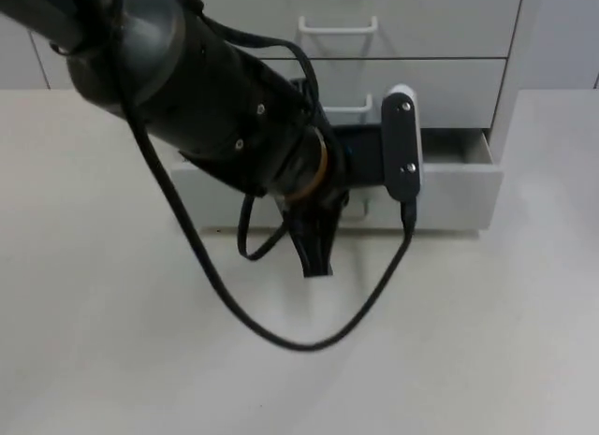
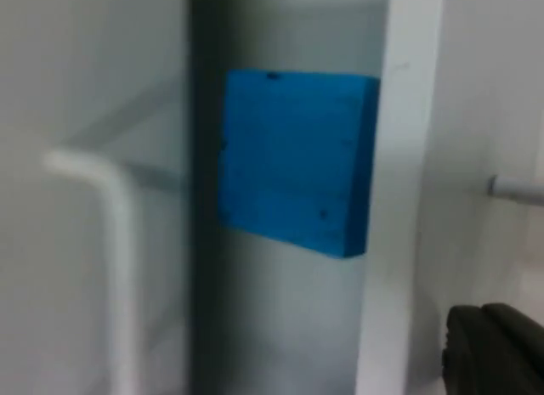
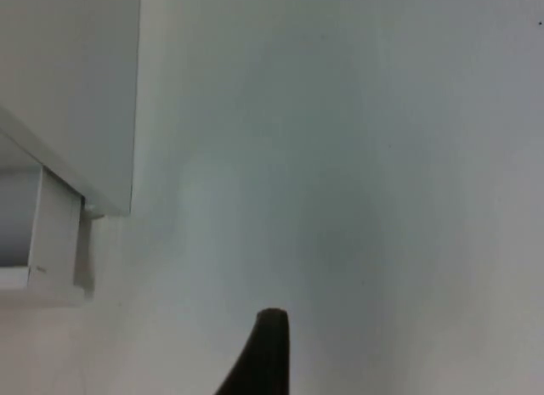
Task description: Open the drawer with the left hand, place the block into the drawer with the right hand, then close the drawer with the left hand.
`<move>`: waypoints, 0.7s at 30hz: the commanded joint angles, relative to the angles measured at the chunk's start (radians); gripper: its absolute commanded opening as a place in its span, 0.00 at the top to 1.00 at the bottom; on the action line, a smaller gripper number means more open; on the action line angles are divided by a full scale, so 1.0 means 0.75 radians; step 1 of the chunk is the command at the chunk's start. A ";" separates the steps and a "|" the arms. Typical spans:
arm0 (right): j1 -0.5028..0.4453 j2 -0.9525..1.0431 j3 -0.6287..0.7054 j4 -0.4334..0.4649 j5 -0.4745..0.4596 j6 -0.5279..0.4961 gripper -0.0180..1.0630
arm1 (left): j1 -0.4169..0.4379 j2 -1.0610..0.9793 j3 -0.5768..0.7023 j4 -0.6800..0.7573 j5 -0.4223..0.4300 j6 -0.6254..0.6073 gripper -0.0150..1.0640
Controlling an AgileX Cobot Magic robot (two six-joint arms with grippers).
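The left gripper (image 1: 318,257) is hanging just in front of the pulled-out drawer (image 1: 449,187), its black fingers pointing down toward the white table (image 1: 112,341) at the foot of the drawer's front panel. Those fingers are pressed together, though the bulky left arm is covering most of them from above and a dark fingertip (image 2: 497,348) is showing beside the drawer front in the left wrist view. Nothing can be seen lying between them.

Just beyond the gripper, inside the open drawer, the blue block (image 2: 293,157) is lying flat on the drawer's floor, close behind the front panel. A white handle (image 2: 115,242) on a drawer front above it is standing out to one side of the block, and the end of another handle (image 2: 514,189) is showing on the far side of the panel.

Behind the gripper, the cabinet (image 1: 421,42) is rising with two shut drawers above the open one, each bearing a white handle.

The right gripper (image 3: 265,357) is waiting well apart from the left one, over bare table beside the cabinet's corner (image 3: 68,157); a single dark fingertip is showing, so its opening cannot be judged.
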 commanded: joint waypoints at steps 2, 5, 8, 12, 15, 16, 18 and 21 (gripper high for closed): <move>0.007 -0.007 0.004 -0.001 -0.024 0.002 0.23 | 0.042 0.016 -0.060 0.089 0.045 -0.074 0.99; 0.007 -0.007 0.004 -0.001 -0.028 0.002 0.23 | 0.058 0.044 -0.097 0.160 0.045 -0.160 0.99; 0.007 -0.007 0.004 -0.001 -0.031 0.002 0.23 | 0.072 0.080 -0.140 0.160 0.058 -0.188 0.99; 0.007 -0.007 0.004 -0.001 -0.031 0.002 0.23 | 0.078 0.133 -0.195 0.160 0.099 -0.199 0.99; 0.007 -0.007 0.004 -0.001 -0.031 0.002 0.23 | 0.078 0.160 -0.222 0.160 0.123 -0.203 0.99; 0.007 -0.007 0.004 -0.001 -0.031 0.002 0.23 | 0.078 0.177 -0.236 0.160 0.141 -0.206 0.99; 0.007 -0.007 0.004 -0.001 -0.031 0.002 0.23 | 0.078 0.195 -0.253 0.160 0.171 -0.218 0.99; 0.007 -0.007 0.004 -0.001 -0.031 0.002 0.23 | 0.078 0.204 -0.262 0.160 0.197 -0.244 0.99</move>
